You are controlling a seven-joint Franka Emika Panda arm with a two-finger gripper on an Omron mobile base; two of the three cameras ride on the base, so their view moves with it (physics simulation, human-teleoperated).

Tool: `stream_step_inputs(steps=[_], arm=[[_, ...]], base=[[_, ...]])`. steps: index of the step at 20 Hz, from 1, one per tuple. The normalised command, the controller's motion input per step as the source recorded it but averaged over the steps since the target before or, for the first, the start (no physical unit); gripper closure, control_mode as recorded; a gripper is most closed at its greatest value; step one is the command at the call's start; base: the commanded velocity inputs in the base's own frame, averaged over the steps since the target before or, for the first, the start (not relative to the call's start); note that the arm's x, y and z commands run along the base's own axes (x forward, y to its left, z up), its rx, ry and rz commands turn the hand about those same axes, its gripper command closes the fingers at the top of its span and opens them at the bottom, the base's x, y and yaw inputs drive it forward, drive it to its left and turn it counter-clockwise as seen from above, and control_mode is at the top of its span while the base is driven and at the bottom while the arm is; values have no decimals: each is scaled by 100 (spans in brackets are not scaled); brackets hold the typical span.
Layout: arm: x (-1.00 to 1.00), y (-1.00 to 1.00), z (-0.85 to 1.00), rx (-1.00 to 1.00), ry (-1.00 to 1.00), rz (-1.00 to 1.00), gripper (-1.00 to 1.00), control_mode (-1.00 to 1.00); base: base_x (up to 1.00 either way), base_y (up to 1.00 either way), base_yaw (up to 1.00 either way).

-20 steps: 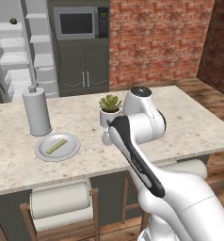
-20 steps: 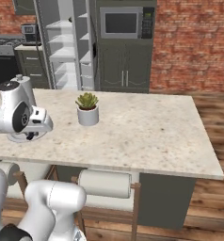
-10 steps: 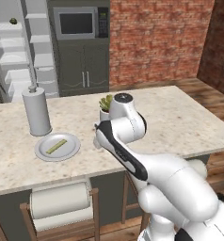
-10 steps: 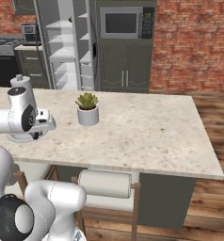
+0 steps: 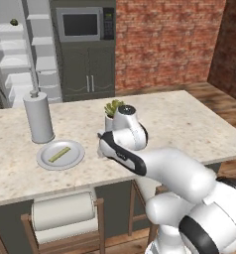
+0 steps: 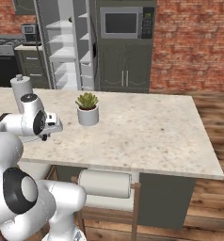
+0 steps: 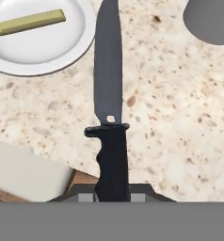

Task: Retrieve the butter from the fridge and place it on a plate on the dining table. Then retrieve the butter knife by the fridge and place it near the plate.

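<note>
Butter (image 5: 59, 155) is lying as a thin yellow stick on the round grey plate (image 5: 76, 158) in the left base view, and the plate is resting on the dining table (image 5: 189, 124), just in front of a tall grey canister (image 5: 39, 118). A potted plant (image 5: 111, 108) is being partly hidden behind the arm's wrist, which is being held over the table's near edge to the right of the plate. The fridge (image 5: 21, 54) is standing open at the back, its white shelves being shown.

From the right base view, the gripper (image 6: 52, 128) is being held low over the stone top at the left, beside the plant (image 6: 87, 108) and in front of the canister (image 6: 22, 87); the jaws cannot be made out here.

In the hand view, the butter knife (image 7: 109, 99) is being pinched by its black handle between the jaws, its dark blade pointing away over the table, just beside the plate's rim (image 7: 81, 42). The butter (image 7: 30, 21) is lying on that plate.
</note>
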Motion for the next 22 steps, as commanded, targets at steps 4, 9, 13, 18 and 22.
stream_step_inputs(steps=[4,9,13,18,22], arm=[[49,18,-35,-1,0,0,100,-100],[51,34,-32,-2,0,0,100,-100],[47,26,-27,-3,0,0,100,-100],[32,15,-34,-6,0,-1,100,-100],[5,0,-46,-4,0,0,100,-100]], base=[[0,0,0],[0,0,0],[0,0,0],[0,0,0],[0,0,0]])
